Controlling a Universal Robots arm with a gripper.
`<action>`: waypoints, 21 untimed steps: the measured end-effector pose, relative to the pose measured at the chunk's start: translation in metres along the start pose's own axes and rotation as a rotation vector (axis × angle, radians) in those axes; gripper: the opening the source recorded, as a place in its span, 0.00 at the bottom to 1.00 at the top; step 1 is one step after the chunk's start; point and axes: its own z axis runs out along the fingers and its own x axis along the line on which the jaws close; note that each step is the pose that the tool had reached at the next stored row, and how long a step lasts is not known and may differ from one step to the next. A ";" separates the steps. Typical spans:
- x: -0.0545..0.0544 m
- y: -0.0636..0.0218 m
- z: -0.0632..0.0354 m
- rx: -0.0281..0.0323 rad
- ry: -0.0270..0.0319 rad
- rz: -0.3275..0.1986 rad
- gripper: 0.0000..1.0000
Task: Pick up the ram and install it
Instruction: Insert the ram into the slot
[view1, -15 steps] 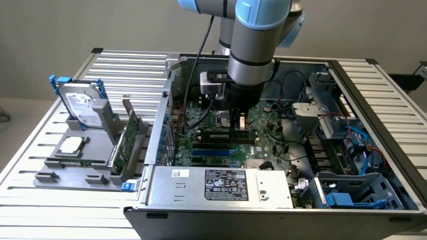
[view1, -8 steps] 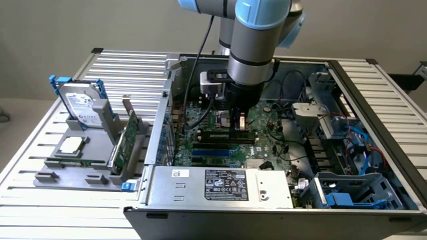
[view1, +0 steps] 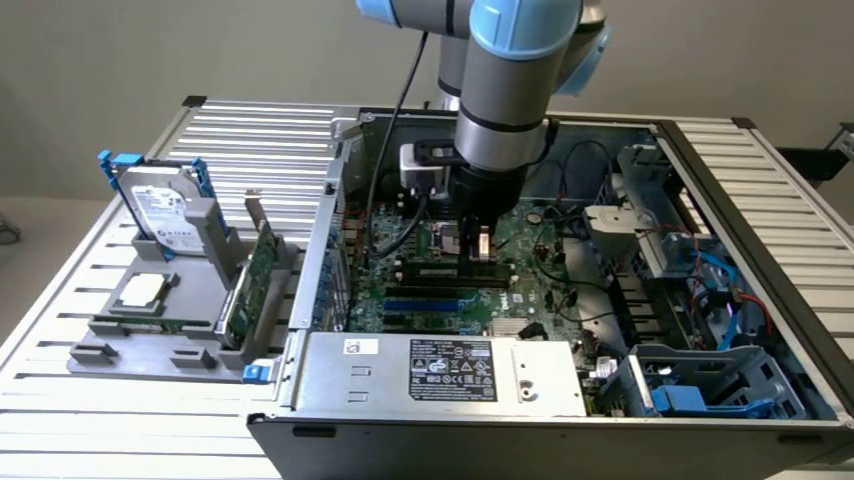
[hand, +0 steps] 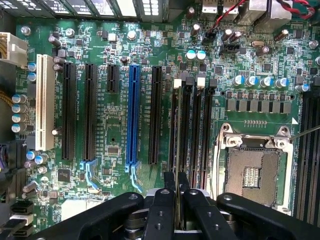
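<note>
Standing by the worktop (view1: 254, 130), I saw the arm reaching down into the open computer case (view1: 747, 250), with the tool (hand: 177, 180) low over the motherboard (hand: 115, 130). Its fingers (hand: 165, 205) were drawn almost together, and between them ran a thin edge that I took for the ram (hand: 177, 215), held edge-on and upright in the clamp. Directly beneath the tool lay the bank of black memory slots (hand: 192, 130), and the stick ran the same way as they did. The bare processor socket (hand: 252, 172) sat just beside the tool, and the blue slot (hand: 133, 115) lay a little further off on the other side. Well away from the tool, outside the case, the hard drive (view1: 167, 215) and the expansion card (view1: 260, 275) stood in their holder. To my eye the pick-up was done and the work stood at the install step, with the stick standing in its slot. I could not tell whether its lower edge was fully seated. By my judgement the seating called for the board to sit squarely along one slot, with no tilt or twist. The push would need to go straight down and evenly along the whole length. A small offset would have landed it on a slot wall or a neighbouring slot.
</note>
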 end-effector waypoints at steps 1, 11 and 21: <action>0.000 0.0000 0.0004 0.0000 0.0002 0.000 0.14; 0.000 0.0000 0.0010 -0.0003 0.0082 0.000 0.27; 0.000 0.0029 -0.0261 -0.0006 0.0046 0.001 0.38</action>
